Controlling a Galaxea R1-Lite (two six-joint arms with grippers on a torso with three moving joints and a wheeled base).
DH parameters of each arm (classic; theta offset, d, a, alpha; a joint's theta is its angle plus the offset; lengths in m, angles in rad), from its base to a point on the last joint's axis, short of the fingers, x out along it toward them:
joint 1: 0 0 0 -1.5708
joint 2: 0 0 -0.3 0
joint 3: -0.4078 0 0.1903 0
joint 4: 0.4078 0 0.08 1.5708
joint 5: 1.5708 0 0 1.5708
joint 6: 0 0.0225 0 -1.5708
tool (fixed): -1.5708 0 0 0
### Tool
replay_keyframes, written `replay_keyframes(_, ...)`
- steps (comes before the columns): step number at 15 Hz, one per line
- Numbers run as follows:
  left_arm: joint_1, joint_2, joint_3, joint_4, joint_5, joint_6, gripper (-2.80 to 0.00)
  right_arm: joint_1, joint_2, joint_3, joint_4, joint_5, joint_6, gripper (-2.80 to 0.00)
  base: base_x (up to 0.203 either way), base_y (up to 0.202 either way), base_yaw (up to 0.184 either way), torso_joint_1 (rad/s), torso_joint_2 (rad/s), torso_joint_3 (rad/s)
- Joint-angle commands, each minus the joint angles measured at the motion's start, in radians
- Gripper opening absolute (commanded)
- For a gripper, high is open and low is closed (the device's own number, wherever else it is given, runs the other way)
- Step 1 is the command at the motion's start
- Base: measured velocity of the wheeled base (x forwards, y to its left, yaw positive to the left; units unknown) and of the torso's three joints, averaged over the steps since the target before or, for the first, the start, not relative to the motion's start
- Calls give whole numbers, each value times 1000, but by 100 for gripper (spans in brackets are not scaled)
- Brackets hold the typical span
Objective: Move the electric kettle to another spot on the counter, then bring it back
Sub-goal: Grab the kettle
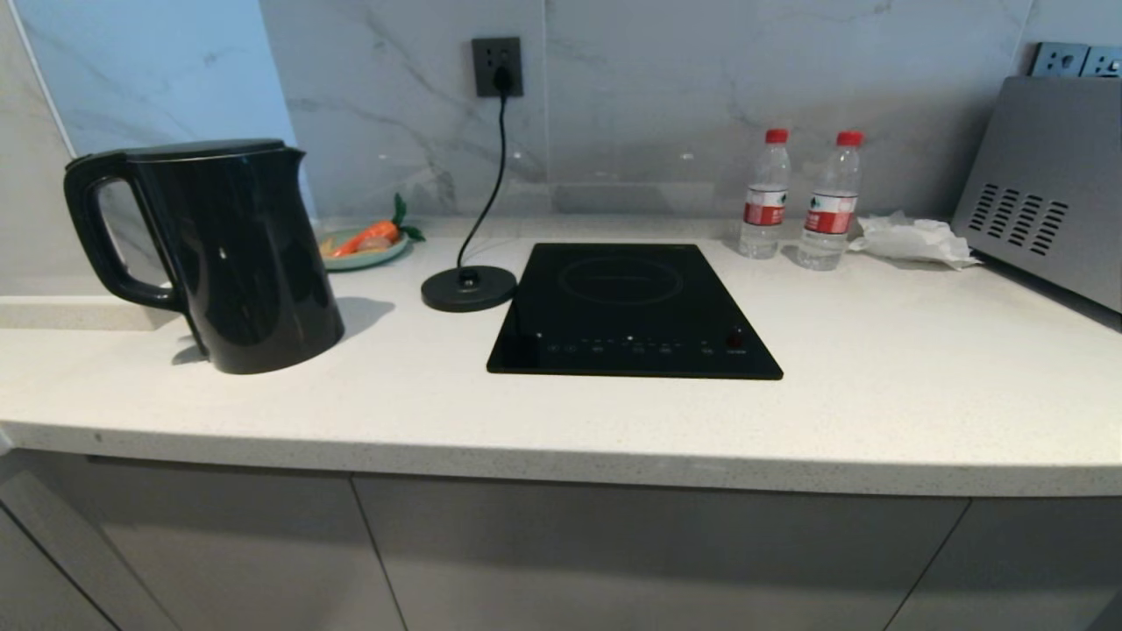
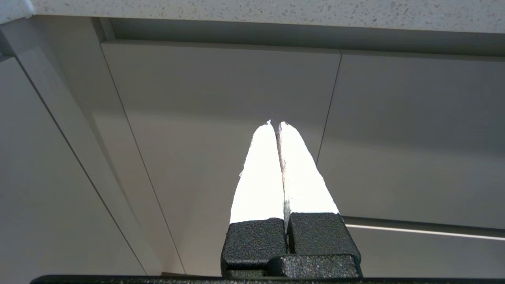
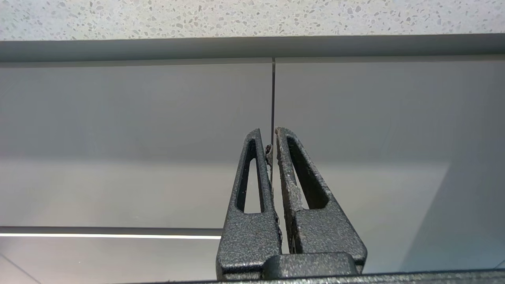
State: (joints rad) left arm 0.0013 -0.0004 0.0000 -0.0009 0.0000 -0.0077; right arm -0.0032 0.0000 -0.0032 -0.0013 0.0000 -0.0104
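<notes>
Kettle off its base, both pincers parked below the counter

The electric kettle stands upright near the counter left end, apart from its corded base; the hob lies just beyond that, then two bottles by the back edge. Left pincer and right pincer are pressed together, empty, facing the cabinet doors.
</notes>
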Motion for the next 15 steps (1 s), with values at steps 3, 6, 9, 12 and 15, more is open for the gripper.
replay_keyframes(3, 0, 0, 2, -1, 0, 0, -280, 0, 0, 0, 0, 0, 1, -280, 0, 0, 0, 0, 0, 0)
replay_keyframes(6, 0, 0, 2, -1, 0, 0, -280, 0, 0, 0, 0, 0, 1, -280, 0, 0, 0, 0, 0, 0)
replay_keyframes(9, 0, 0, 2, -1, 0, 0, -280, 0, 0, 0, -2, 0, 1, -280, 0, 0, 0, 0, 0, 0)
replay_keyframes(12, 0, 0, 2, -1, 0, 0, -280, 0, 0, 2, -5, 0, 5, -280, 0, 0, 0, 0, 0, 0)
replay_keyframes(15, 0, 0, 2, -1, 0, 0, -280, 0, 0, 2, -5, 0, 5, -280, 0, 0, 0, 0, 0, 0)
